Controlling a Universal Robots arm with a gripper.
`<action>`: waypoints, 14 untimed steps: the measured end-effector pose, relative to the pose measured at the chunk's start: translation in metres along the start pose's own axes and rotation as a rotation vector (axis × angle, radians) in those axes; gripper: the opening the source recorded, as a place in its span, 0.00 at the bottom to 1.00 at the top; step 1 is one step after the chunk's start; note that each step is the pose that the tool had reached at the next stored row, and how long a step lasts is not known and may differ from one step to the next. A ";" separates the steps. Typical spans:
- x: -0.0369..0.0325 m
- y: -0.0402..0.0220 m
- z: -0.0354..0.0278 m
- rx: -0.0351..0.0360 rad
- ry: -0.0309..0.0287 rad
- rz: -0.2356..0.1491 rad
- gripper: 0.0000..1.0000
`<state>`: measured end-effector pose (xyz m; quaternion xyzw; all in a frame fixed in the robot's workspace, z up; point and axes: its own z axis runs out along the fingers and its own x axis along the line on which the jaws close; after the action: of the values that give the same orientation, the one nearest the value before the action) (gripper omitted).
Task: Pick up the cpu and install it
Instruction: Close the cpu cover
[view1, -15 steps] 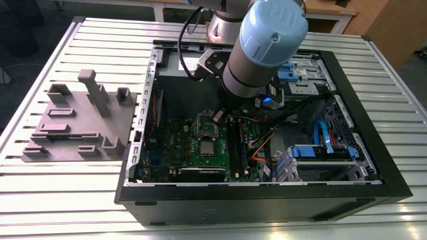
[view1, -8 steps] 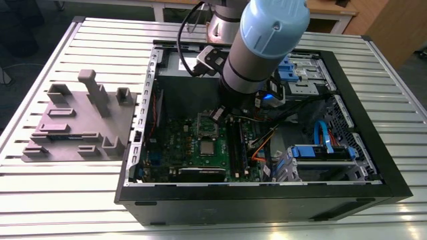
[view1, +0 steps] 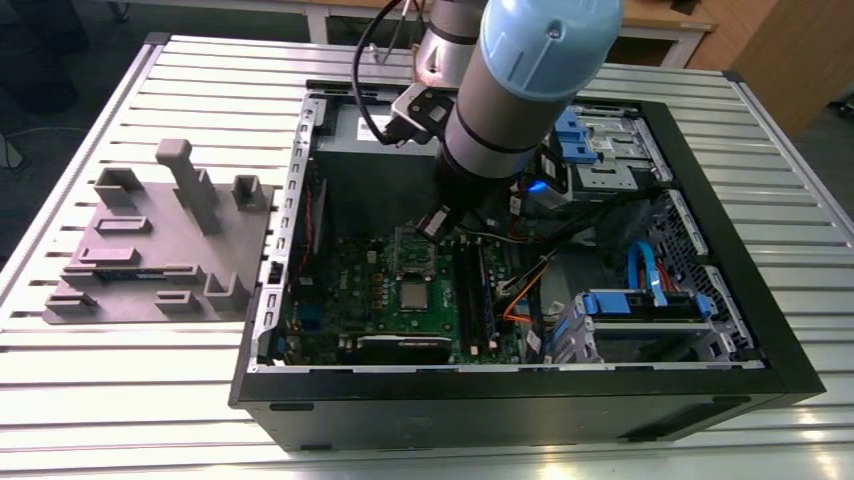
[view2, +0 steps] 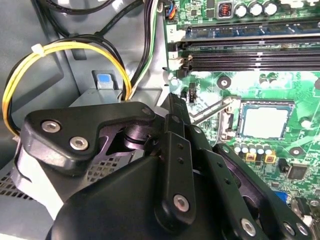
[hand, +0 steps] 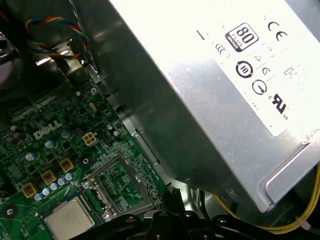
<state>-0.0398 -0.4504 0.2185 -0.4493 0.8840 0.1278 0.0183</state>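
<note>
Table: a ribbed metal table (view1: 200, 400) carries the open computer case (view1: 534, 400)
Chip: the cpu (view2: 263, 122) lies flat in its socket
Gripper: the gripper (view1: 438, 225) hangs above the board; it is shut and empty

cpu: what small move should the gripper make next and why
Probably ease the gripper across until it is above the cpu: the cpu lies flat and uncovered on the green board, and in the exterior view the gripper hangs beside it, not over it.
</note>
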 end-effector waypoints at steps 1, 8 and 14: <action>0.0000 0.0003 -0.0007 0.0012 0.0016 0.000 0.10; 0.0000 0.0014 -0.0035 0.0064 0.0088 0.001 0.10; 0.0003 0.0032 -0.0067 0.0110 0.0149 0.002 0.10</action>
<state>-0.0419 -0.4505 0.2256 -0.4494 0.8852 0.1195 0.0140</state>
